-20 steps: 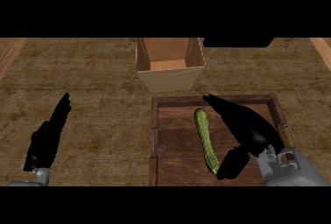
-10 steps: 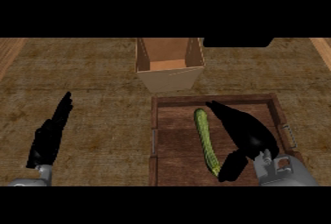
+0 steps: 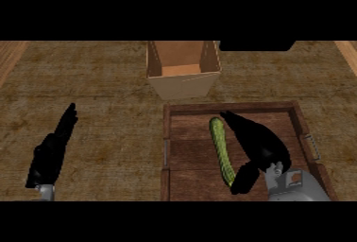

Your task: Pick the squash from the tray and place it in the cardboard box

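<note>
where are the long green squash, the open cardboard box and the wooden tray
long green squash (image 3: 222,150), head view, middle of its length
open cardboard box (image 3: 187,86), head view, front wall
wooden tray (image 3: 230,107), head view, far rim

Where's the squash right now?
In the head view, the long green squash lies lengthwise in the wooden tray, right of centre, beside the right robot hand.

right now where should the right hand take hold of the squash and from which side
Around the middle of the squash, coming from above on its right. It lies long and thin, running near to far on the tray, so fingers closing across its narrow width probably hold best. The right hand is already beside it on that side, fingers out, thumb near its close end.
</note>
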`<state>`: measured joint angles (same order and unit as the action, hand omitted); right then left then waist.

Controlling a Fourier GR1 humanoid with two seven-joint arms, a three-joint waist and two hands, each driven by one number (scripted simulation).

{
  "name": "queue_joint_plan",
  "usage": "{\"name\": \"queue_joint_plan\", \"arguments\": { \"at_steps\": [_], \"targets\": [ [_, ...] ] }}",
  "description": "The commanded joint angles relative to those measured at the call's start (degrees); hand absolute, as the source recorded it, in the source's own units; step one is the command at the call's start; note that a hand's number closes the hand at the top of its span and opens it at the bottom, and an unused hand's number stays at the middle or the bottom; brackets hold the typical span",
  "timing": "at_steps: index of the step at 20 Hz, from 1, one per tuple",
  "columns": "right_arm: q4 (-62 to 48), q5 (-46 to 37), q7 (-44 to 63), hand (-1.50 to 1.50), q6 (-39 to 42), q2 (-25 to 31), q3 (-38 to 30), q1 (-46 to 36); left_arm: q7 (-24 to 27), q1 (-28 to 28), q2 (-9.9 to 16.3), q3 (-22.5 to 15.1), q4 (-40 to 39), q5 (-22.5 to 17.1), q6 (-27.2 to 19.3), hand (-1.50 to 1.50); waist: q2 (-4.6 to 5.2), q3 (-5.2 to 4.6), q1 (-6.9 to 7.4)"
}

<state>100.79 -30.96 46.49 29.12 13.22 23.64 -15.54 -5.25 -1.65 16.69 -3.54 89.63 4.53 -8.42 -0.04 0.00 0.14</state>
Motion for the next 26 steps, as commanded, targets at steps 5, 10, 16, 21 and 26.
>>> {"name": "queue_joint_plan", "arguments": {
  "at_steps": [5,10,16,21,26],
  "targets": [
    [-2.3,-6.0,-4.6,-1.5,-0.9,-2.8,0.1,3.1,5.5,0.6,-0.7,4.7,-6.0,0.3,3.4,0.0,0.05,0.0,-0.08],
    [0.1,-5.4,-1.0,-1.5,4.6,-5.5,-3.1,2.3,-0.5,2.1,-2.2,4.5,-1.2,3.0,3.5,0.0,0.01,0.0,-0.09],
    [-5.2,-10.9,-7.7,-1.5,1.3,-6.8,-1.1,3.8,0.9,0.3,-5.6,3.0,-0.3,5.9,2.6,0.0,0.01,0.0,-0.05],
    [-5.3,-10.8,-8.8,-1.5,3.1,-7.1,-2.9,5.2,2.1,2.9,-4.2,7.1,-3.6,3.4,6.0,0.0,0.02,0.0,-0.13],
    [-10.0,-19.0,-14.2,1.5,-7.1,-8.1,2.1,5.4,0.5,1.6,-5.7,5.2,0.2,6.3,3.7,0.0,0.02,0.02,0.04]
  ]
}}
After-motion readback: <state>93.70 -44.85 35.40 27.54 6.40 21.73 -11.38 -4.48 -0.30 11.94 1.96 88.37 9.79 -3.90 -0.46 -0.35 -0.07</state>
